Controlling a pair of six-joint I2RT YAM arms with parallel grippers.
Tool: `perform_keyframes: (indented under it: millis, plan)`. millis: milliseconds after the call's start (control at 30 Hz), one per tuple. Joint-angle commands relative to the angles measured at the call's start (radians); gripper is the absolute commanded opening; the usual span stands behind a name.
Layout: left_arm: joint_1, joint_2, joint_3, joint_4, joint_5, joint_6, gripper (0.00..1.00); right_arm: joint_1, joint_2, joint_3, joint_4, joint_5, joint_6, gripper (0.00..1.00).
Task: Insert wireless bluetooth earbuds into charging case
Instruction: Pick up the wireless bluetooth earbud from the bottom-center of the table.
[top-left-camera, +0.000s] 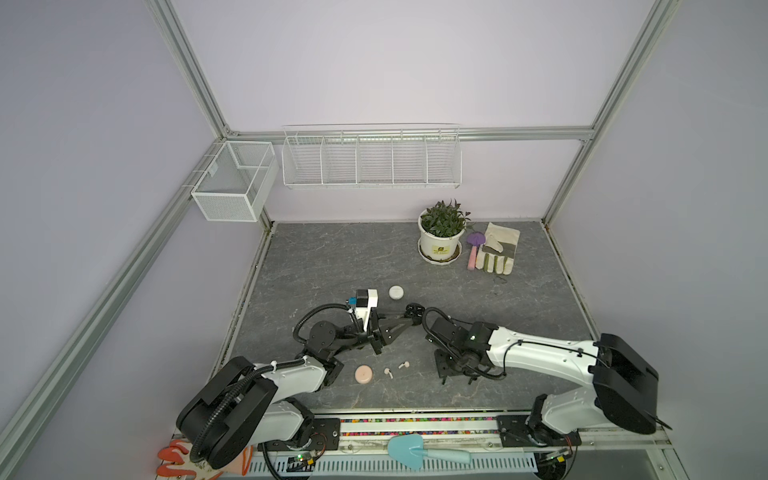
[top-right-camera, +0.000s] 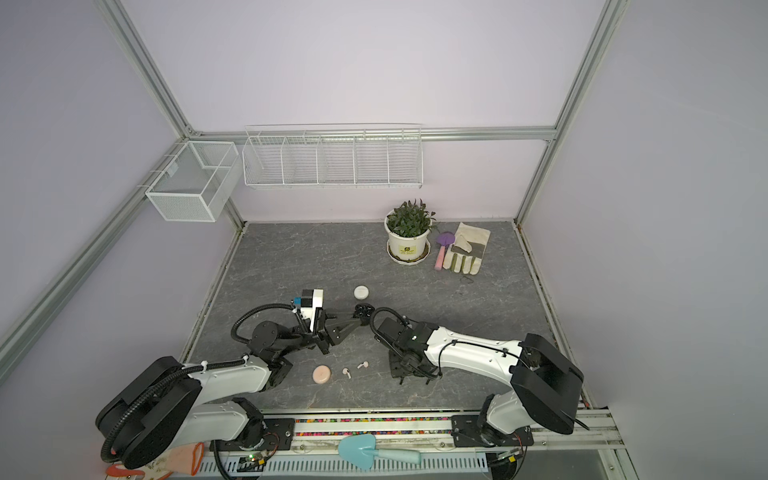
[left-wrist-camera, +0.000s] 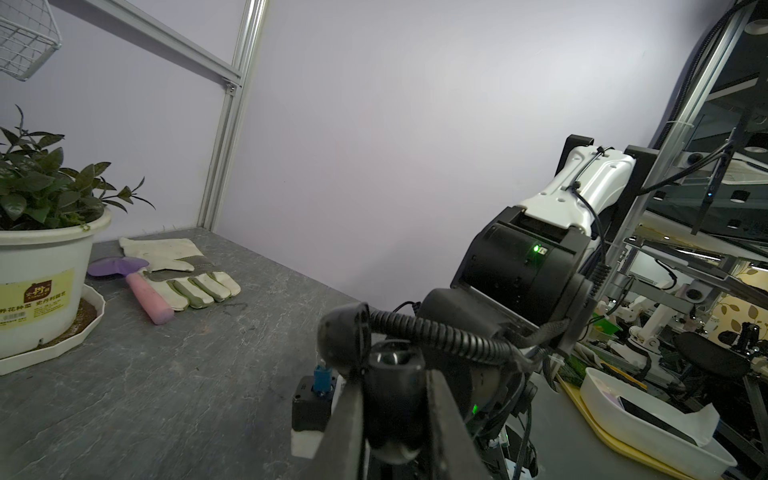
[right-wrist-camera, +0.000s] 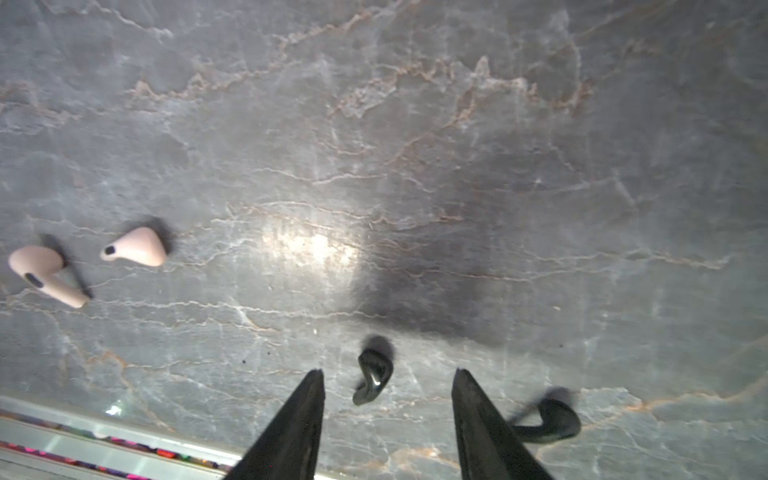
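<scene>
My left gripper is shut on a round black charging case, held well above the table; in the left wrist view the case fills the gap between the jaws. My right gripper points down at the table and is open. A black earbud lies between its fingers, touching neither. A second black earbud lies just outside one finger. Two pale pink earbuds lie near the front, left of the right gripper.
A pink puck sits beside the pink earbuds, and a white puck lies behind the left gripper. A potted plant, purple trowel and work glove stand at the back right. A blue trowel rests on the front rail.
</scene>
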Motion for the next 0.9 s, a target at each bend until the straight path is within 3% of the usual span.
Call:
perform_keyframes:
  millis: [0,400,867]
  plan:
    - [0.001,-0.009,-0.007,0.037,0.001,0.022,0.00,0.019,0.034,-0.005,0.030,-0.037,0.037,0.50]
    - [0.003,-0.010,-0.013,0.034,-0.001,0.026,0.00,0.025,0.093,-0.012,0.022,-0.051,0.036,0.42]
    - [0.003,-0.006,-0.012,0.031,-0.001,0.030,0.00,0.031,0.109,-0.024,0.011,-0.059,0.046,0.42]
